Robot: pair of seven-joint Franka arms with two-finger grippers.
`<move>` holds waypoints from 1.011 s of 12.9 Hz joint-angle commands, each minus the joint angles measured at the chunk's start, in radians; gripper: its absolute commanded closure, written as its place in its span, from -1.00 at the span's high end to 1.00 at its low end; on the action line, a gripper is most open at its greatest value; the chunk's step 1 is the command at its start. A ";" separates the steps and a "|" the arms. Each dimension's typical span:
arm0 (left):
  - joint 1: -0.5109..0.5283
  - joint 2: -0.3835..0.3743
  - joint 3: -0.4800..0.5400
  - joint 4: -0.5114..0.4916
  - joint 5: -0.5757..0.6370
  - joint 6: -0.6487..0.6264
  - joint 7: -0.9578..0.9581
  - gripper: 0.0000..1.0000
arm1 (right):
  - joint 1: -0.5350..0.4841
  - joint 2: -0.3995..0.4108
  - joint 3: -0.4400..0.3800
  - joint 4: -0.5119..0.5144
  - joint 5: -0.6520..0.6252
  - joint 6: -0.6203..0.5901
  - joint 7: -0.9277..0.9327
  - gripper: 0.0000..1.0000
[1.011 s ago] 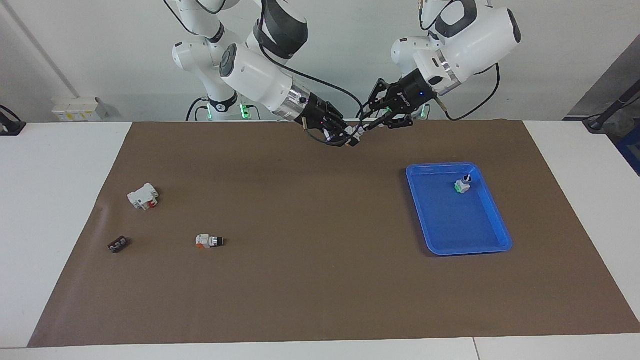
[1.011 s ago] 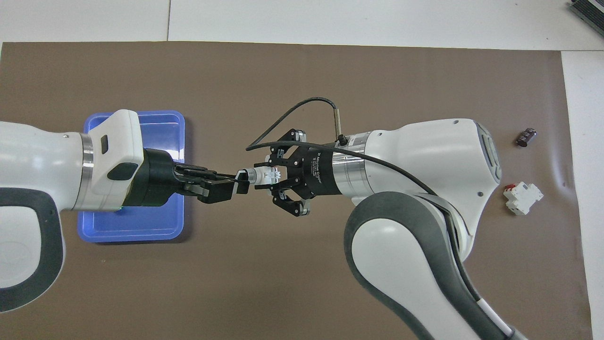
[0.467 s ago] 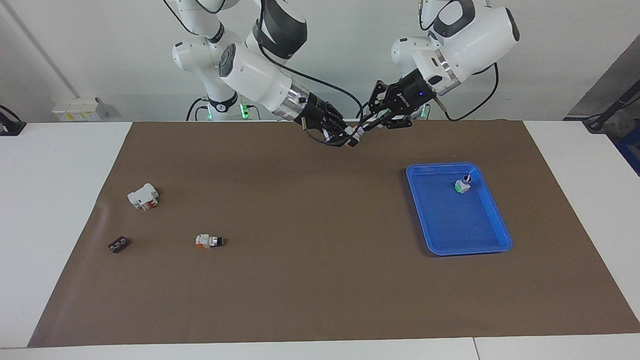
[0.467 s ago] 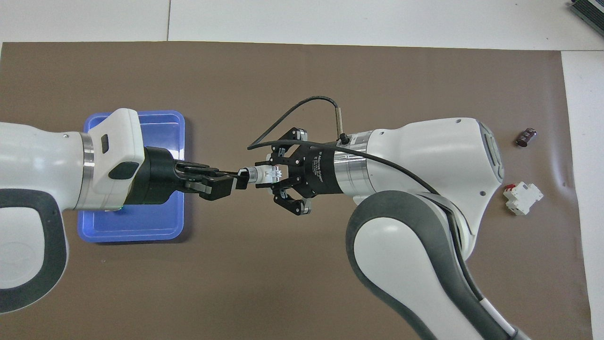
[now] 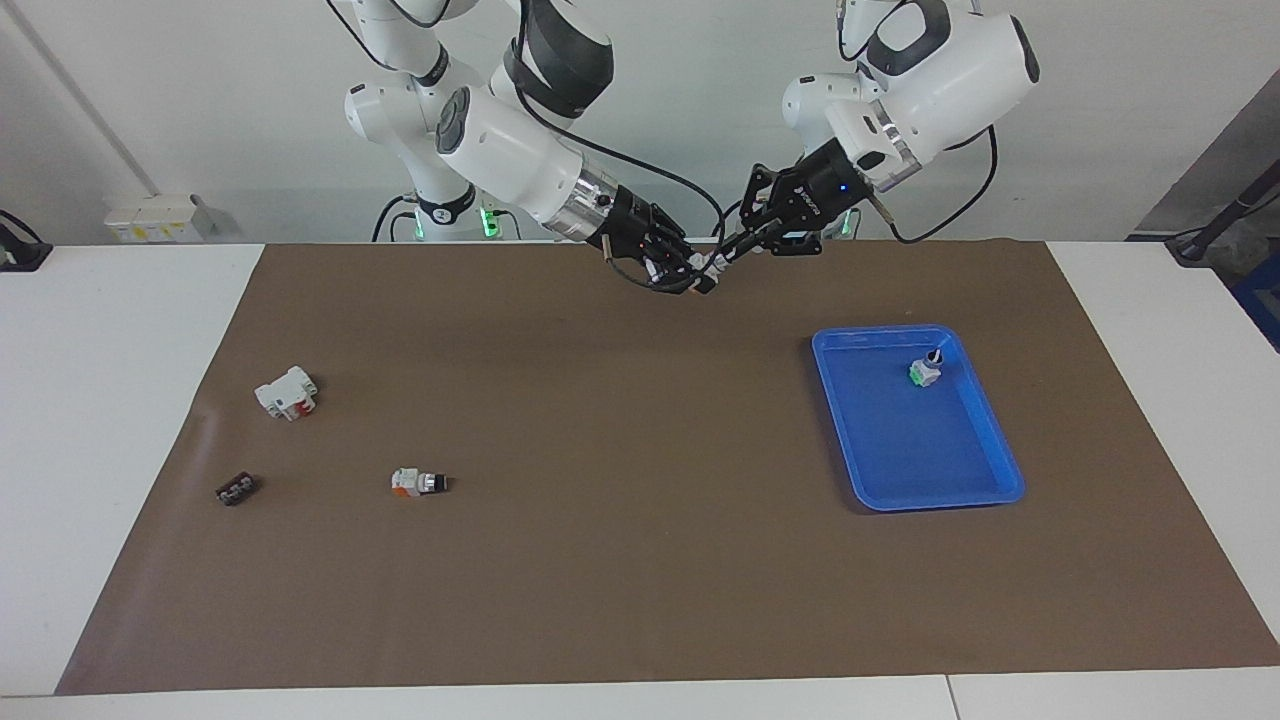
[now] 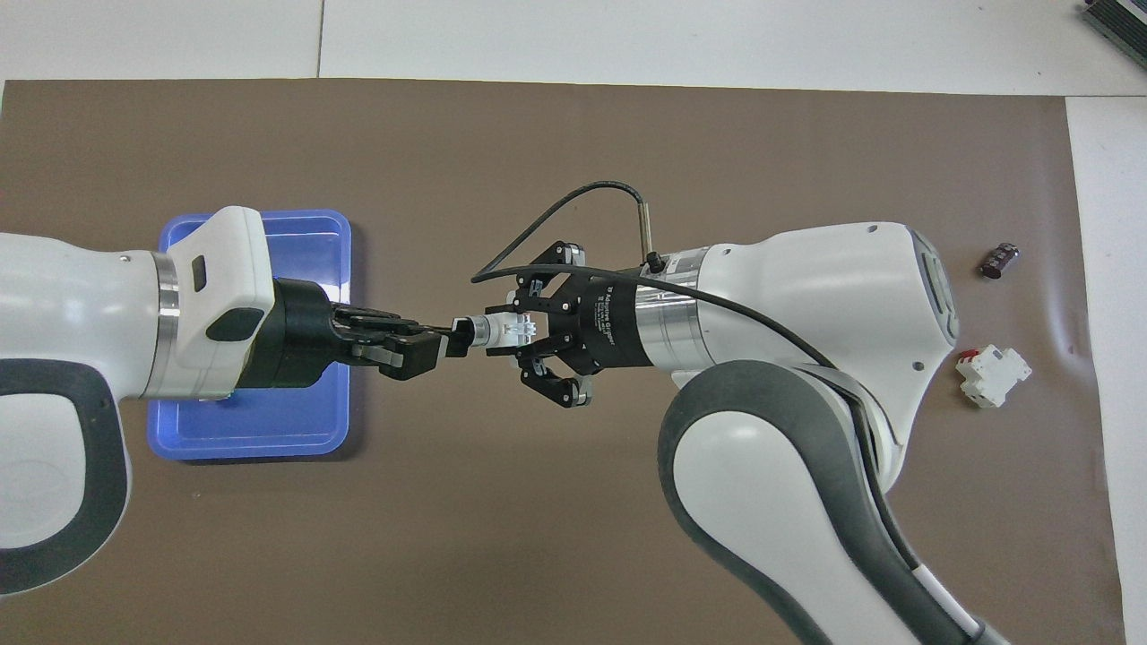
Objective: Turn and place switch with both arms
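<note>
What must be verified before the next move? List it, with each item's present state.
1. Right claw shut on the switch, at its white body: ok.
2. Left claw shut on the knob end: ok.
3. Switch held in the air above the mat: ok.
4. Orange or green face turned up: cannot tell.
5. Blue tray has bare floor for placing; a second switch stands in its part nearer to the robots: ok.
</note>
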 commanded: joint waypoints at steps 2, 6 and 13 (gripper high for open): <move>-0.018 -0.023 0.004 -0.021 -0.022 0.038 -0.076 -1.00 | -0.003 -0.001 0.007 0.006 0.017 -0.010 0.019 -1.00; -0.025 -0.022 0.002 -0.018 -0.022 0.038 -0.298 -1.00 | -0.003 -0.001 0.007 0.004 0.017 -0.010 0.021 -1.00; -0.034 -0.019 0.001 -0.016 -0.006 0.072 -0.878 -1.00 | -0.003 -0.001 0.007 0.003 0.017 -0.010 0.021 -1.00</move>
